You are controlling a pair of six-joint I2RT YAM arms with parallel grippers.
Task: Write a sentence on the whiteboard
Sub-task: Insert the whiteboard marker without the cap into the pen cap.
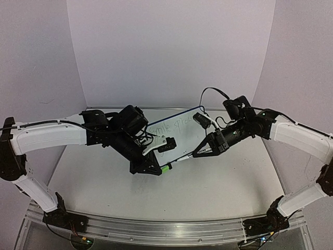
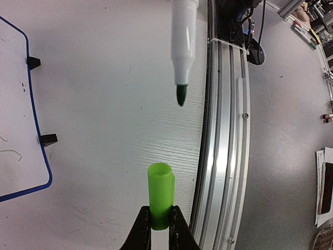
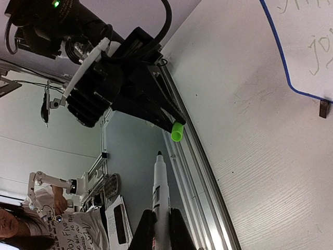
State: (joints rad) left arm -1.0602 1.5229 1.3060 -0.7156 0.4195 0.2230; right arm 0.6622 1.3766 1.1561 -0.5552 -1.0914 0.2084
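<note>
Now the left gripper (image 2: 160,221) pinches the cap (image 2: 160,192), the right gripper (image 3: 161,221) clamps the marker (image 3: 159,187), and an off-line tip could knock that cap loose.

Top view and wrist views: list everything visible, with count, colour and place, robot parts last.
whiteboard: one, white, dark-blue frame, standing mid-table
sentence: two lines, green, on the whiteboard
marker: one, white with green tip, uncapped, in the right gripper
cap: one, bright green, in the left gripper
table: one, pale grey, under everything
left gripper: one, black, shut on the cap
right gripper: one, black, shut on the marker, tip towards the cap
</note>
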